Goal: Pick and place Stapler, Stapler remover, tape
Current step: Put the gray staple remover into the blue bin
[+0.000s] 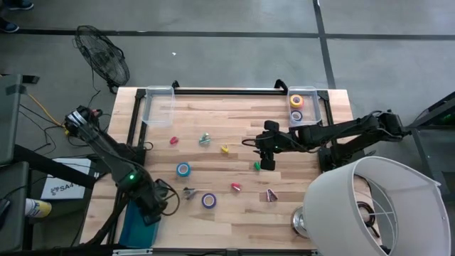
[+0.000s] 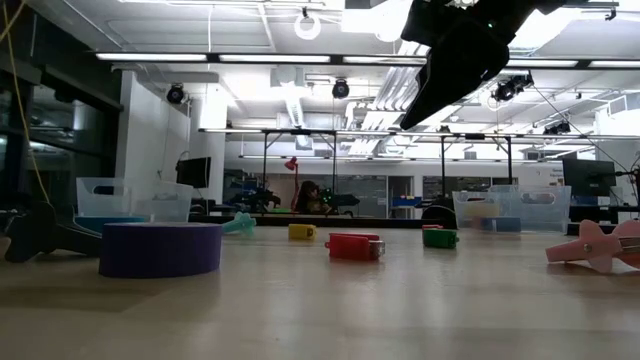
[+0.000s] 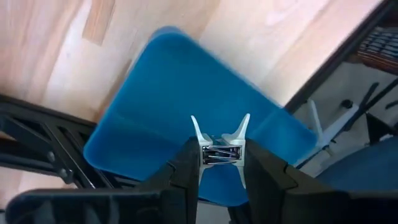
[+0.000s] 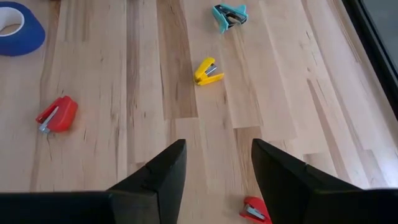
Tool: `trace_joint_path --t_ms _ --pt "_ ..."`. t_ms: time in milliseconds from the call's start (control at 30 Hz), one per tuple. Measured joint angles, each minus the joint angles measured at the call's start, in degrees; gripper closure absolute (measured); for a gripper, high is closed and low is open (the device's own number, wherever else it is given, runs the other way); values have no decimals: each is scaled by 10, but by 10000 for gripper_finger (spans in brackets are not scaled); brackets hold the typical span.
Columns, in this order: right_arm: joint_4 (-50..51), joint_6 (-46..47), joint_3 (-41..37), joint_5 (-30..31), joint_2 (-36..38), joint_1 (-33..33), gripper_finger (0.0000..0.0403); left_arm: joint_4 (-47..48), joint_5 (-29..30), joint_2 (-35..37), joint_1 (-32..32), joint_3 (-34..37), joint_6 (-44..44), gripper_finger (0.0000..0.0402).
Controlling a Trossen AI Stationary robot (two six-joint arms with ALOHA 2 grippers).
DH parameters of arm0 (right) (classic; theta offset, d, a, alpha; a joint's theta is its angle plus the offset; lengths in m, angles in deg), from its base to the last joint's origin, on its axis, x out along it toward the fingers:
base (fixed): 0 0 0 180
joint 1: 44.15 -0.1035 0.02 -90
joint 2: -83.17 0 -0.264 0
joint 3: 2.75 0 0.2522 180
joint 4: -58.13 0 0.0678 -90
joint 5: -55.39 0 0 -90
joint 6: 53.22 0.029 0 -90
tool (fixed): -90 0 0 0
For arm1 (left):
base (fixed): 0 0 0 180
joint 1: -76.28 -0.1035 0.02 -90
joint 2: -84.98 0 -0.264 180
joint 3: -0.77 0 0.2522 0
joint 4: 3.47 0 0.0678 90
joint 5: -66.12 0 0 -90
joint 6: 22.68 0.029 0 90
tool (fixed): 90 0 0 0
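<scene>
I am holding a pale staple remover (image 3: 221, 144) clenched in the left end effector (image 3: 221, 163), hovering over the blue bin (image 3: 168, 106) at the desk's near-left corner. The right end effector (image 4: 214, 168) is hanging released above the desk (image 1: 234, 135) centre. Two tape rolls (image 1: 296, 107) are sitting in the far-right clear tray (image 1: 323, 107). Still lying loose: blue tape (image 1: 183, 169), purple tape (image 1: 208, 200), yellow stapler (image 4: 207, 71), red stapler (image 4: 57, 115), and others. I judge most sorting is remaining.
</scene>
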Motion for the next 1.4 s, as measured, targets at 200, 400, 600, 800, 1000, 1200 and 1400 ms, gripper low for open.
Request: trace_joint_path --t_ms 200,400,600,800,1000,1200,1400 --pt "0 0 0 0 0 0 233 -41 -5 0 5 53 -51 312" --pt "1 0 0 0 0 0 233 -106 -16 0 5 103 -66 308" --pt "2 0 0 -3 0 0 233 -128 -28 0 5 121 -62 253" --pt "2 0 0 -2 0 0 233 -129 -30 0 5 121 -42 235" --pt "2 0 0 -2 0 0 233 -125 -31 11 5 121 -32 233" --pt "3 1 0 -2 0 0 233 -111 -31 13 5 121 -29 232" --pt "5 2 0 -2 0 0 233 -114 -29 13 5 121 -19 231"
